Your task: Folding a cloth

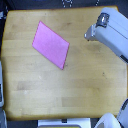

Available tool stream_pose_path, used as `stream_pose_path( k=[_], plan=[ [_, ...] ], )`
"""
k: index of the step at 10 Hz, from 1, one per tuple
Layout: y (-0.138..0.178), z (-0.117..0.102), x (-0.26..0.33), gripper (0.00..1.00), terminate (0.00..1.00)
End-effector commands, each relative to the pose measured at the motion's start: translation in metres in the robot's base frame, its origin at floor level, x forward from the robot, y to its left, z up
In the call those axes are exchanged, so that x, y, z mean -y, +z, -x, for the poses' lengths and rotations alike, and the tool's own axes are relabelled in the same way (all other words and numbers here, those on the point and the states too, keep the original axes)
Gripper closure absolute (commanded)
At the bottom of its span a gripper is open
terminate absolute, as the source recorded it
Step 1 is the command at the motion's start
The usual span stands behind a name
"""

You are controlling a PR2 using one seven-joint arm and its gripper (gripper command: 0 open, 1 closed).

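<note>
- Grey-white casing is all I can resolve of the arm, which enters from the exterior view's right; the gripper sits at its tip, and at this resolution I cannot tell how far its jaws stand apart. I see nothing held in it.
- Position: the gripper hangs over bare wood, well apart from the cloth. I judge this a standoff pose, leaving the fabric unobstructed before any approach.
- Target: the cloth lies toward the exterior view's left of the gripper, spread flat in a single layer on the wooden table, rotated so its corners point diagonally. No fold shows, so I judge the task not yet begun.
- Nearest grasp point: the cloth's right-hand corner faces the gripper, with only clear tabletop between them.
- Surroundings: a white object shows beyond the table's lower edge, below the gripper; I cannot identify it. It does not intrude on the path to the cloth.
</note>
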Motion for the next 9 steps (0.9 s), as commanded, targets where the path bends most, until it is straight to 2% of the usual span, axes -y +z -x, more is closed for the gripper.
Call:
stream_pose_path(
  k=[1,4,6,9],
  plan=[
    [-0.032,0.014,-0.079,0.00,0.00],
    [-0.051,0.027,-0.139,0.00,0.00],
    [-0.060,0.036,-0.159,0.00,0.00],
    [-0.084,0.032,-0.198,0.00,0.00]
  ],
)
